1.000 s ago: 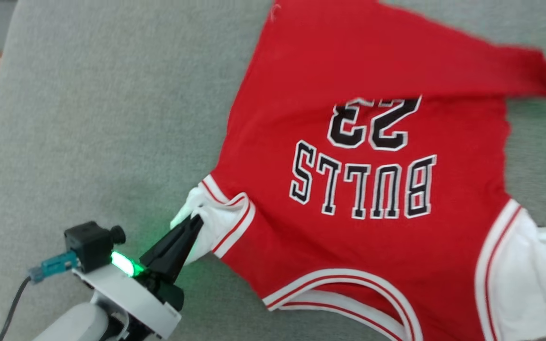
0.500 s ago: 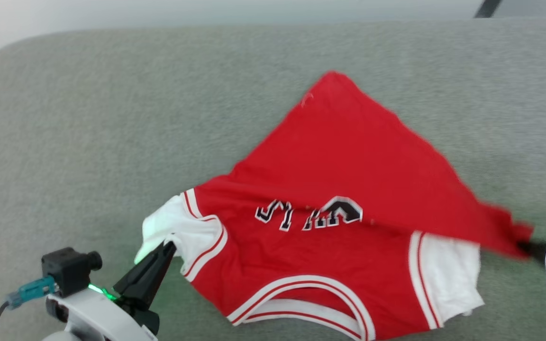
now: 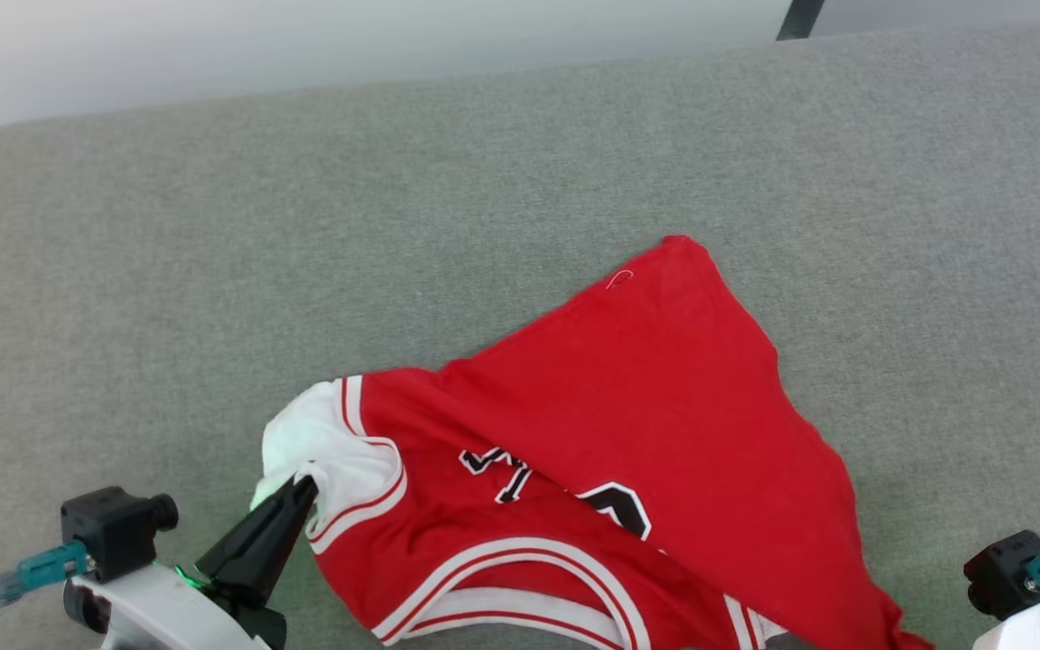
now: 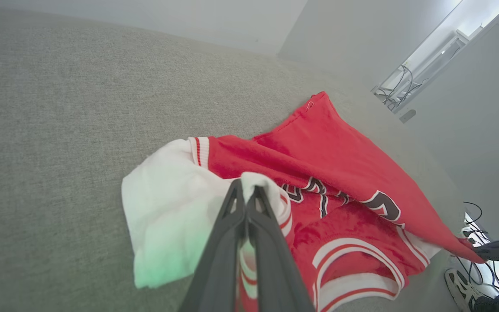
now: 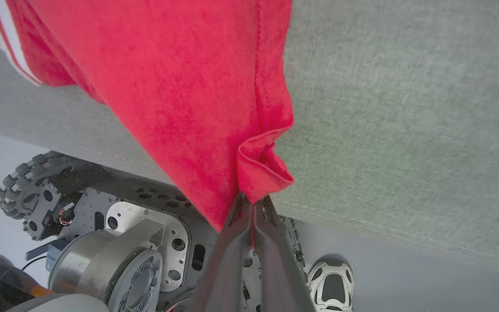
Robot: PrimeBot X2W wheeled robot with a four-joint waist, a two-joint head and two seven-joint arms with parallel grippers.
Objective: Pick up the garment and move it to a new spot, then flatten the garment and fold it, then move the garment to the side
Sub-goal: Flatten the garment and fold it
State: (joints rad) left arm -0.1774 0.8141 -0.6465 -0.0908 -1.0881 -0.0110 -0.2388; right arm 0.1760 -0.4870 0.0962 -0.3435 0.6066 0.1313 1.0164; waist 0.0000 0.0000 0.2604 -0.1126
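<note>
The garment [image 3: 664, 424] is a red jersey with white-and-red striped trim, lying on the grey surface [image 3: 394, 226] with its plain red lower part drawn over most of the black lettering. My left gripper [image 3: 306, 485] is shut on the white shoulder fabric at the garment's left; in the left wrist view the left gripper [image 4: 246, 190] pinches that white fold [image 4: 167, 208]. My right gripper [image 5: 251, 200] is shut on a bunched red hem corner [image 5: 262, 169], held past the surface's near edge. The right arm's wrist camera [image 3: 1016, 573] shows at the lower right.
The surface's near edge [image 5: 362, 225] runs under the right gripper, with my base and a wheel [image 5: 28, 186] below it and a shoe [image 5: 332, 281] on the floor. A pale wall [image 3: 303, 45] stands behind the far edge. Cables [image 4: 470, 225] lie at the right.
The head camera has tilted up. The right gripper has drawn the red hem corner toward the near edge, over the number and most of the lettering. The left gripper keeps its hold.
</note>
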